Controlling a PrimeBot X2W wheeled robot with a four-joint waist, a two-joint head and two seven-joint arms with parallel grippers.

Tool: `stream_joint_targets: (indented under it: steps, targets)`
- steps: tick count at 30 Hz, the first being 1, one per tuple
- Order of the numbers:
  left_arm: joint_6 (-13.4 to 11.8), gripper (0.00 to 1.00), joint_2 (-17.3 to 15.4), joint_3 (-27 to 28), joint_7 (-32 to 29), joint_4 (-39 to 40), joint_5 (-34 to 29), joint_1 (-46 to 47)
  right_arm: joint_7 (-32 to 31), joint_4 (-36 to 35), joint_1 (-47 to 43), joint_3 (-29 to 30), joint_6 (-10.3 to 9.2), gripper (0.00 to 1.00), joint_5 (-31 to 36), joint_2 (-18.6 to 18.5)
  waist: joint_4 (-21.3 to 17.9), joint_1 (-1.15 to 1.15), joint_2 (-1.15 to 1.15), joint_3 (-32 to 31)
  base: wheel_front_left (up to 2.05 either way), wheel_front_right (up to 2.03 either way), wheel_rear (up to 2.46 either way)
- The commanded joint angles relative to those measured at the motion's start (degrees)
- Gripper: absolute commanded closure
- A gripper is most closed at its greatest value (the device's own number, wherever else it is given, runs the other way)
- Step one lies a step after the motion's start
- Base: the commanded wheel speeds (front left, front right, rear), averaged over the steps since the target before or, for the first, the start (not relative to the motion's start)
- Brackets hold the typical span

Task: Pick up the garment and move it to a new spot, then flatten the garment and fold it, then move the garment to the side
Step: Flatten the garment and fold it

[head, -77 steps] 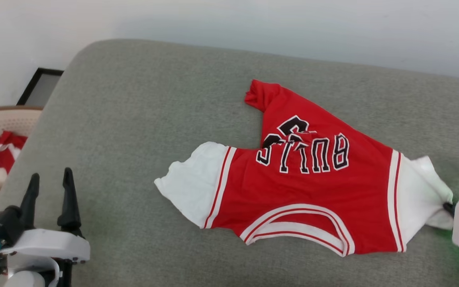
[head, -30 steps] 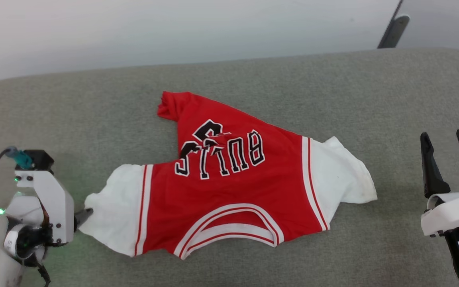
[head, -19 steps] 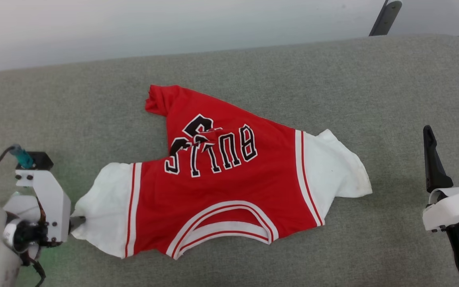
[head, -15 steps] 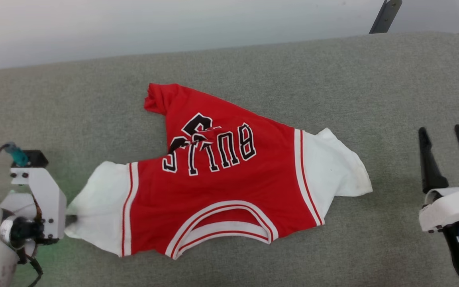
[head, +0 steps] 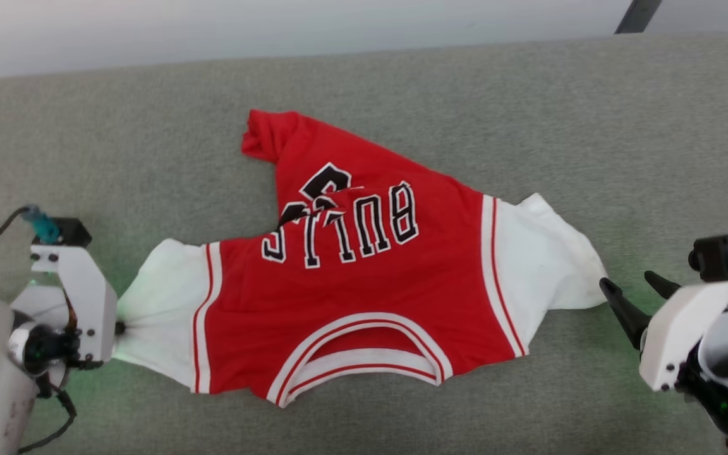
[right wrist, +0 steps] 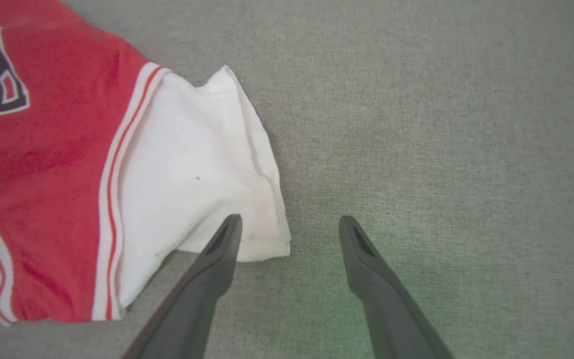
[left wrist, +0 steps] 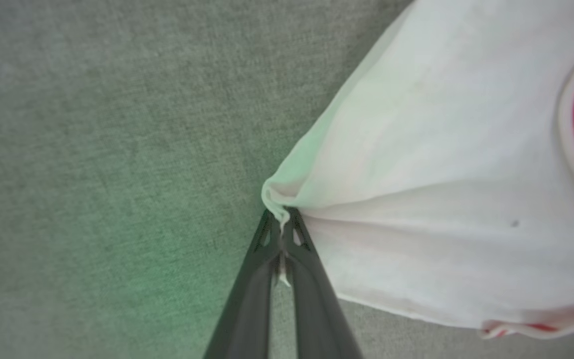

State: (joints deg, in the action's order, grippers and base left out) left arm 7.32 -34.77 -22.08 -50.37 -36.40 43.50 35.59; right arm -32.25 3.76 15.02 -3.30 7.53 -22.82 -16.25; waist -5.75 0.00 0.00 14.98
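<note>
garment [head: 364, 284]: lies face up mid-pad on the grey pad [head: 528, 114], collar [head: 364, 354] toward the pad's near edge, lettering [head: 345, 234] upside down to me
left gripper [left wrist: 281, 219]: clamped tight on the tip of the left-hand sleeve [head: 162, 316], low at the pad's left side; cloth puckers into the fingers, so I judge the sleeve is drawn taut
right gripper [right wrist: 290, 218]: jaws wide apart, holding nothing, at the pad's right side; one finger over the corner of the right-hand sleeve [head: 541, 259], the other over bare pad; whether it touches cloth I cannot tell
why so: one arm per sleeve end lets me stretch the body flat across the pad
step: flattening, I judge; fold not yet begun
defect: hem corner [head: 263, 133] toward the pad's far edge is bunched, and the lettering is creased
risk: pulling only from the pad's left side would drag the whole garment rather than smooth it
</note>
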Motion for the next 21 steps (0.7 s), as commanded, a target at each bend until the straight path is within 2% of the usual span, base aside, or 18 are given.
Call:
stream_joint_targets:
  steps: [1, 10, 11, 12, 16, 21]
  targets:
    - [0.1, 1.0, 3.0, -1.8, 0.9, -1.1, 0.5, -1.1, -1.4, 1.3, 1.5, -0.1, -0.09, 0.0, -1.0, 0.0, 1.1, 0.0, 0.0, 1.3, 0.0, 0.0, 0.0]
    - [0.1, 1.0, 4.4, -5.4, 2.5, -0.6, 1.6, 1.8, -12.9, 12.0, 7.2, -3.1, -0.09, 0.0, -3.4, -0.9, 3.7, 0.0, 0.0, 3.5, 0.0, 0.0, 0.0]
    - [0.1, 1.0, 4.4, -5.8, 2.7, -0.5, 1.7, 2.0, -14.5, 13.0, 7.6, -3.5, -0.09, 0.67, -3.2, -1.1, 3.9, 0.0, 0.0, 3.6, 0.0, 0.0, 0.0]
    - [0.1, 1.0, 4.5, -6.1, 3.0, -0.5, 1.9, 2.2, -16.0, 13.9, 7.8, -4.1, -0.09, 1.0, -3.0, -1.3, 4.1, 0.0, 0.0, 3.6, 0.0, 0.0, 0.0]
    - [0.0, 1.0, 3.9, -6.2, 4.4, -1.2, 1.9, 3.7, -17.5, 14.3, 9.7, -3.0, -0.09, 1.0, -2.8, -1.4, 4.7, 0.0, 0.0, 3.6, 0.0, 0.0, 0.0]
    - [-0.8, 1.0, 3.4, -5.1, 5.4, -0.8, 1.5, 7.6, -16.4, 11.4, 12.5, 0.2, -0.08, 1.0, -6.1, -0.9, 5.5, 0.0, 0.0, 2.3, 0.0, 0.0, 0.0]
